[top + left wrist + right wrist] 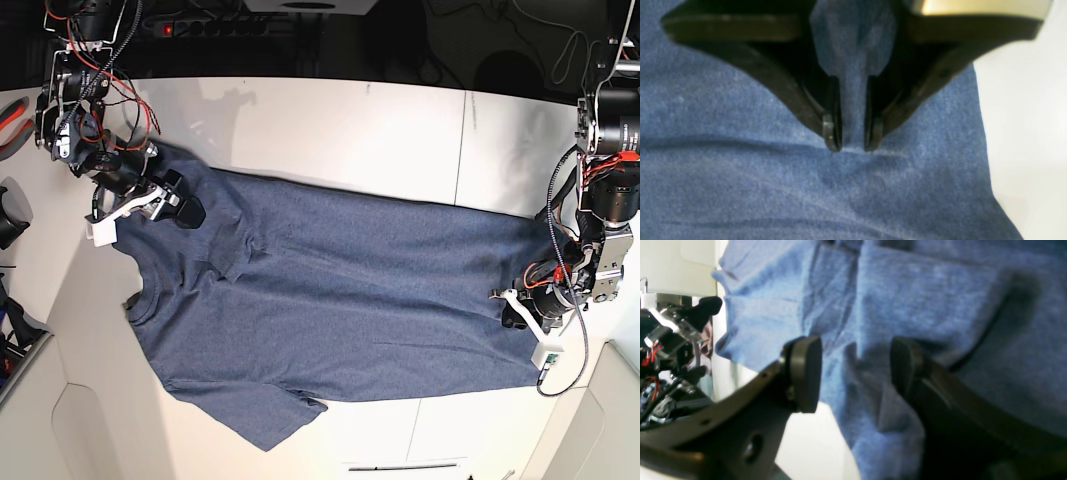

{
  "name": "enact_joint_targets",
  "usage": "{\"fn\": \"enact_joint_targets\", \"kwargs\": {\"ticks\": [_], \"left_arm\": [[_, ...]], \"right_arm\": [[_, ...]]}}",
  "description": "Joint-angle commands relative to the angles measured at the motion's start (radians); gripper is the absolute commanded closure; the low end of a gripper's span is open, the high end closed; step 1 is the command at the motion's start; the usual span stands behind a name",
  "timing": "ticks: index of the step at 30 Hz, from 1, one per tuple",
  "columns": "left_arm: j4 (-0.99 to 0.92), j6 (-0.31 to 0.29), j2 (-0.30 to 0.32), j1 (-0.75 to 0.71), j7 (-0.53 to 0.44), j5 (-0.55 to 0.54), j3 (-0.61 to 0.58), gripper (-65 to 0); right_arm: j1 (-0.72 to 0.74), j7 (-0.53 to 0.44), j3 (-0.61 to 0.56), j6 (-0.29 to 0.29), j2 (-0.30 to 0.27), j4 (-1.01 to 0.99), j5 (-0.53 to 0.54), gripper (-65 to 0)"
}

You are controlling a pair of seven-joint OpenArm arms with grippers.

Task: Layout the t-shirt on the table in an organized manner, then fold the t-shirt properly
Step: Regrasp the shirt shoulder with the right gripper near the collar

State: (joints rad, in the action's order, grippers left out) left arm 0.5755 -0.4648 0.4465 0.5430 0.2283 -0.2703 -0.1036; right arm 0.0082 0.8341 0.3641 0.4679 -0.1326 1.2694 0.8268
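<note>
The navy-blue t-shirt (340, 290) lies spread across the off-white table (330, 130), collar toward the left of the base view and hem toward the right. My left gripper (512, 305) is at the hem edge. In the left wrist view the left gripper (852, 143) is slightly open, with the t-shirt (740, 186) beneath it. My right gripper (185, 210) hovers over the shoulder area near the collar. The right gripper (853, 373) stands open in its wrist view, its pads (805, 373) wide apart over wrinkled t-shirt (923, 300) fabric.
A thin dark seam (460, 150) crosses the table. A power strip (215, 25) and cables lie beyond the far edge, red-handled pliers (12, 110) at the left. Bare table (1023, 116) shows just past the hem. One sleeve (270, 425) reaches toward the near edge.
</note>
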Motion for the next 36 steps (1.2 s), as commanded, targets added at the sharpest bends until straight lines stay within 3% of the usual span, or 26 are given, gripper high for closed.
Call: {"fn": "enact_joint_targets", "kwargs": {"ticks": [1,8,18,36], "left_arm": [[0.014,-0.003,0.017,0.026,-0.015,-0.01,0.004,-15.1],[0.014,-0.003,0.016,0.008,-0.019,-0.01,0.004,-15.1],[0.014,-0.003,0.016,0.002,-0.018,-0.006,0.004,-15.1],[0.014,-0.003,0.016,0.003,-0.023,-0.006,0.004,-15.1]], "right_arm": [[0.011,-0.028,0.018,0.01,-0.013,0.014,0.022,-32.5],[0.01,-0.037,0.09,0.012,-0.014,0.019,0.03,-32.3],[-0.064,-0.024,0.091,0.0,-0.014,0.026,0.047,-32.3],[-0.064,-0.023,0.079,0.045,-0.013,0.027,0.101,-32.3]]}}
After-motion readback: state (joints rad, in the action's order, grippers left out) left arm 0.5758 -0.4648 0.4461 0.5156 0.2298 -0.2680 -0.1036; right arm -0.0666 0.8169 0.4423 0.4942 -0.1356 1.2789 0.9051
